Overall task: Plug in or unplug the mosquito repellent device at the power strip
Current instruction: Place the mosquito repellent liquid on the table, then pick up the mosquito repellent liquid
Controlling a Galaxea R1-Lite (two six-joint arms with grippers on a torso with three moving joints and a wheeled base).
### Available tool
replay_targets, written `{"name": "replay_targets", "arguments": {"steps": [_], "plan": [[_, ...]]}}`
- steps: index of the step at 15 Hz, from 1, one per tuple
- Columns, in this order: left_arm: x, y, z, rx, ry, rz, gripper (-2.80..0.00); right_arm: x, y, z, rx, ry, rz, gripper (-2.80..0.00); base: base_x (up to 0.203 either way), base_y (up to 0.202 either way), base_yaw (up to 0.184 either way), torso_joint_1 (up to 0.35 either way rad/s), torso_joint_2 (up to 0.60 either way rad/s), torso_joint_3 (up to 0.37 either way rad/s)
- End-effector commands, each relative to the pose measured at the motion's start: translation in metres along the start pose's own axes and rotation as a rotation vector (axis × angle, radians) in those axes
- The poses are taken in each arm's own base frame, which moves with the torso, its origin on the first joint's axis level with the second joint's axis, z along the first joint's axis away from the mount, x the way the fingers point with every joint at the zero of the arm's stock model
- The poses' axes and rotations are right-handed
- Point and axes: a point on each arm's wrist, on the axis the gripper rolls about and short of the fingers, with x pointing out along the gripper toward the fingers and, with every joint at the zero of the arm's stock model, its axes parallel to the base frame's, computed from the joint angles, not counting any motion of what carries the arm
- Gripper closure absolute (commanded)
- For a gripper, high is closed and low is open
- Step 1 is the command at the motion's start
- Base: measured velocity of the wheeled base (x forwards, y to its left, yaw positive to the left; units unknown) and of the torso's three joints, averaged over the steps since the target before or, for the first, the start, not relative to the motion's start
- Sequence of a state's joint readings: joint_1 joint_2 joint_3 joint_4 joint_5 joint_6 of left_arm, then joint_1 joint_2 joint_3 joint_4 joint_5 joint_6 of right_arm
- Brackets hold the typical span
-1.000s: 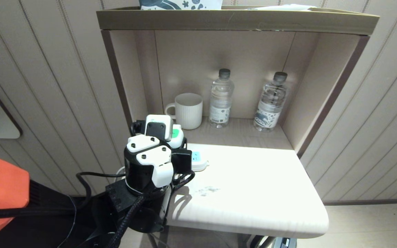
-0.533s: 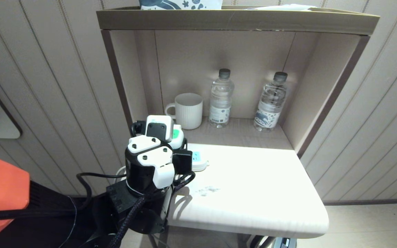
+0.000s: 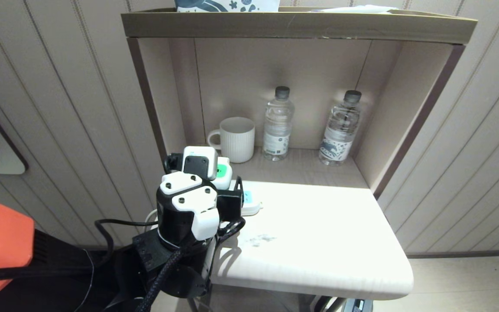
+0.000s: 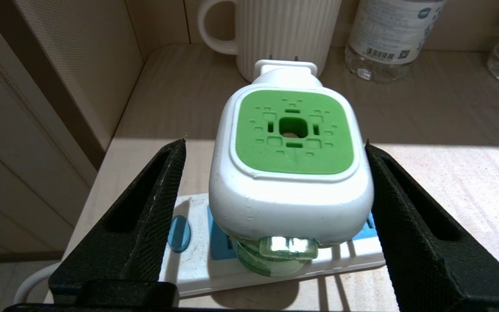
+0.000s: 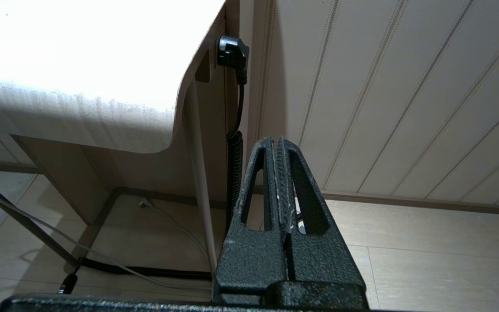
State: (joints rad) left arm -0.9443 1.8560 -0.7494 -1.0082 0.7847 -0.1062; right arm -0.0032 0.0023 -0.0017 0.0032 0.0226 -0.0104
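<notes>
Left gripper sits at the far left corner of the white table, over the power strip. Jaws apart, one black finger on each side of the mosquito repellent device. Clear gap shows on the one side; on the other side the finger sits just beside the white shell and contact cannot be told. The device has a white body with a green square face toward the wrist camera, and a translucent green bottle hanging under it. The device is above the strip's light blue socket faces, bottle end near or on the strip. Its two plug prongs stick out bare at the far end, pointing at the mug, so it is not plugged in. The strip lies flat on the table, blue round button showing beside one finger, white cable running off the table edge.

Right gripper is parked low beside the table, jaws pressed together, nothing in them, pointing at the floor and wall panels. A black plug and coiled cord hang behind the table leg.

Farther back, in the open shelf niche: white ribbed mug, then two clear water bottles standing upright, apart from each other.
</notes>
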Motion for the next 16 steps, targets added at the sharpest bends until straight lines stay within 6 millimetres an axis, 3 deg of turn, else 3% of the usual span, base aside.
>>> {"name": "replay_targets", "arguments": {"steps": [1,5,9,12,13,16], "plan": [[-0.003,0.0,0.002,-0.008,-0.008,0.001,-2.8,0.0,0.0,0.0,0.0,0.001,0.001,0.0,0.0,0.0,0.0,0.0,0.0,0.0],[-0.039,0.004,0.032,-0.049,-0.069,-0.075,-2.8,0.0,0.0,0.0,0.0,0.001,0.001,0.0,0.0,0.0,0.0,0.0,0.0,0.0],[-0.073,0.027,0.073,-0.101,-0.153,-0.124,-2.8,0.0,0.0,0.0,0.0,0.001,0.001,0.0,0.0,0.0,0.0,0.0,0.0,0.0],[-0.104,0.059,0.109,-0.108,-0.257,-0.151,-2.8,0.0,0.0,0.0,0.0,0.001,0.001,0.0,0.0,0.0,0.0,0.0,0.0,0.0],[-0.116,0.073,0.118,-0.102,-0.29,-0.159,0.0,0.0,0.0,0.0,0.0,0.001,0.001,0.0,0.0,0.0,0.0,0.0,0.0,0.0],[-0.151,0.128,0.13,-0.064,-0.319,-0.137,0.0,0.0,0.0,0.0,0.0,0.001,0.001,0.0,0.0,0.0,0.0,0.0,0.0,0.0]]}}
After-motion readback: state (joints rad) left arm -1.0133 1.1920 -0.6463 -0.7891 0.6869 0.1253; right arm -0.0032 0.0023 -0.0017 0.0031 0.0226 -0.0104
